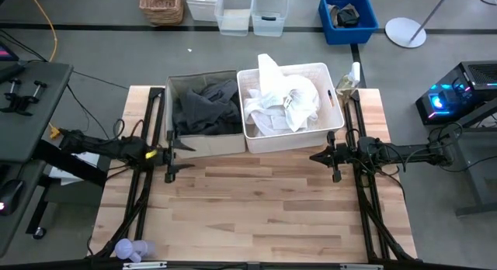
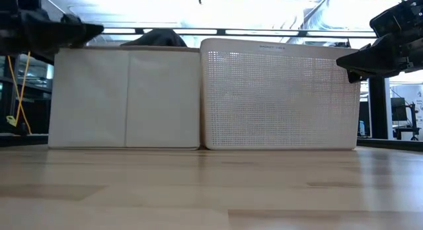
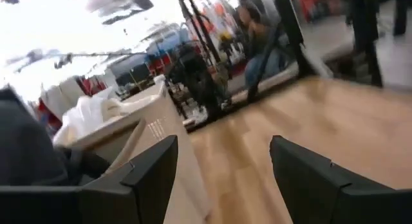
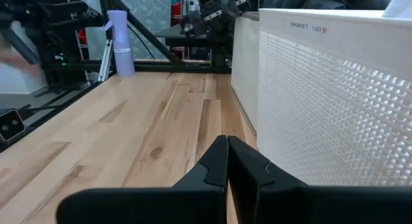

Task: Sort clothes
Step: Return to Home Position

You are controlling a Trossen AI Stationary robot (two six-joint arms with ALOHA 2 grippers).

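Dark grey clothes [image 1: 206, 107] lie piled in the beige fabric bin [image 1: 203, 144] at the table's far side. White shirts [image 1: 283, 103] lie heaped in the white perforated basket [image 1: 293, 140] beside it, and one stands up over the far rim. The plaid shirt and the dark green top are out of view. My left gripper [image 1: 177, 155] is open and empty, just in front of the beige bin's near left corner; the left wrist view shows its spread fingers [image 3: 222, 166]. My right gripper [image 1: 317, 156] is shut and empty, in front of the basket's near right corner [image 4: 226, 161].
A lavender bottle-like thing stands at the table's near left corner. A spray bottle [image 1: 355, 72] stands at the far right, beside the basket. Bare wooden tabletop [image 1: 264, 208] stretches in front of the bins. Other bins and a blue crate [image 1: 348, 15] stand on the floor beyond.
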